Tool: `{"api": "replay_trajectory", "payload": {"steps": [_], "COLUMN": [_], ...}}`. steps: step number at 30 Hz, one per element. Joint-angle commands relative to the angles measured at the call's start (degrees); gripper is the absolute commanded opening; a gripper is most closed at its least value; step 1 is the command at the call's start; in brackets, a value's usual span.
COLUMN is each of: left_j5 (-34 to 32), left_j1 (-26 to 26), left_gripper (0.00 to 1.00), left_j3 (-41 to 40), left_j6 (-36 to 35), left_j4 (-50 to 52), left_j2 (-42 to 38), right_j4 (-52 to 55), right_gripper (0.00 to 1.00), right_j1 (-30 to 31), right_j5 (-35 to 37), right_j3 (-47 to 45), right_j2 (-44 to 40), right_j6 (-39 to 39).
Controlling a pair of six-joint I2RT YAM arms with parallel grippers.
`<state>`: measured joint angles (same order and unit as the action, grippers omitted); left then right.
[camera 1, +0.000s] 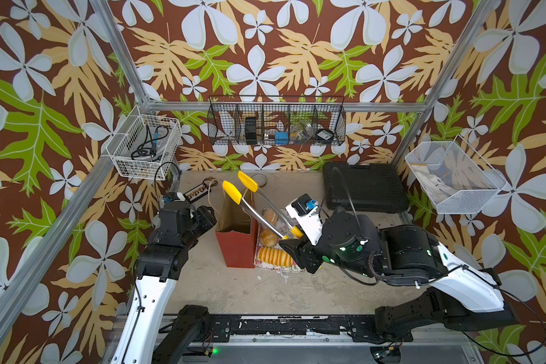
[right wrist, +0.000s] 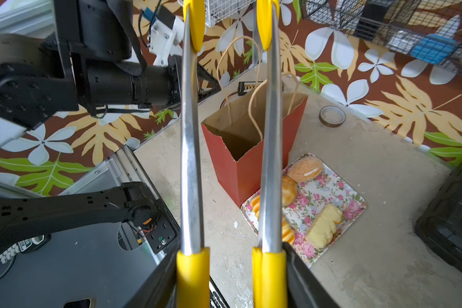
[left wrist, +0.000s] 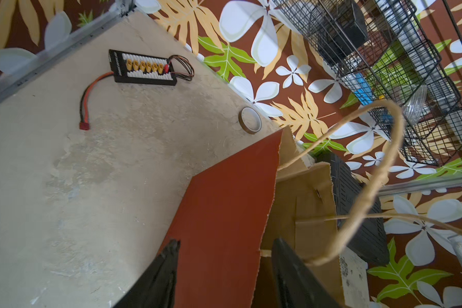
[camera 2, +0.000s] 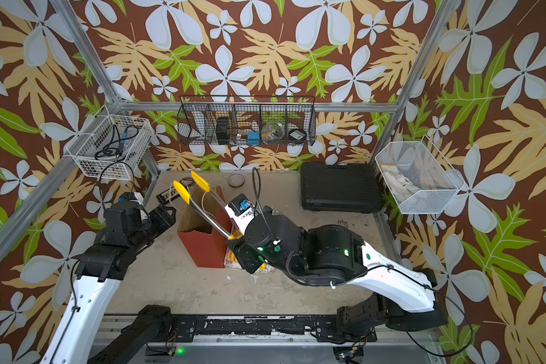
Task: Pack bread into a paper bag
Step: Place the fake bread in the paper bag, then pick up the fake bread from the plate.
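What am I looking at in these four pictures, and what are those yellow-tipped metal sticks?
It is a robot: a left arm and a right arm at a table. Two pictures look down from overhead; two come from cameras on the wrists. The sticks are tongs, clamped in the right gripper and empty. The left gripper hangs open beside the open paper bag. The bread lies on a floral tray beside the bag.

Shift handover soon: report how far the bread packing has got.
Done: paper bag stands open, nothing visible inside. In hand: right hand grips empty tongs over it; left hand is empty beside the bag. Left: at least four bread pieces lie on the floral tray.
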<state>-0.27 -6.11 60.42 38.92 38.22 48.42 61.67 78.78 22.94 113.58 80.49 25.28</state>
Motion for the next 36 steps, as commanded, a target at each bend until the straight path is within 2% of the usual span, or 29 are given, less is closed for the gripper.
{"api": "replay_trajectory", "payload": {"steps": [1,8,16,22,29,36], "left_j5": [4.3,5.3,7.3,6.9,6.1,4.7], "left_j1": [0.0,0.0,0.0,0.0,0.0,0.0], "left_gripper": [0.59,0.58,0.56,0.56,0.56,0.56], "left_j3": [-2.1,-2.6,-1.7,0.6,1.2,1.0], "left_j6": [-0.1,-2.1,-1.9,-1.5,-1.4,-1.3], "left_j4": [-6.4,-7.9,-6.2,-4.0,-2.8,-2.0], "left_j2": [0.1,-0.3,-1.1,-2.2,-2.6,-3.2], "right_j4": [2.8,4.2,3.3,-1.5,-12.6,-18.2], "right_gripper": [0.57,0.58,0.59,0.63,0.64,0.65], "right_j1": [0.1,0.1,0.1,-0.8,-7.7,-12.3], "right_j5": [7.7,12.3,8.5,6.2,0.7,-3.9], "right_j3": [-2.4,-15.6,-34.3,-49.2,-59.5,-64.7], "right_j2": [-2.4,-10.1,-17.8,-21.6,-25.0,-20.7], "right_j6": [2.3,9.5,20.3,26.7,24.2,20.4]}}
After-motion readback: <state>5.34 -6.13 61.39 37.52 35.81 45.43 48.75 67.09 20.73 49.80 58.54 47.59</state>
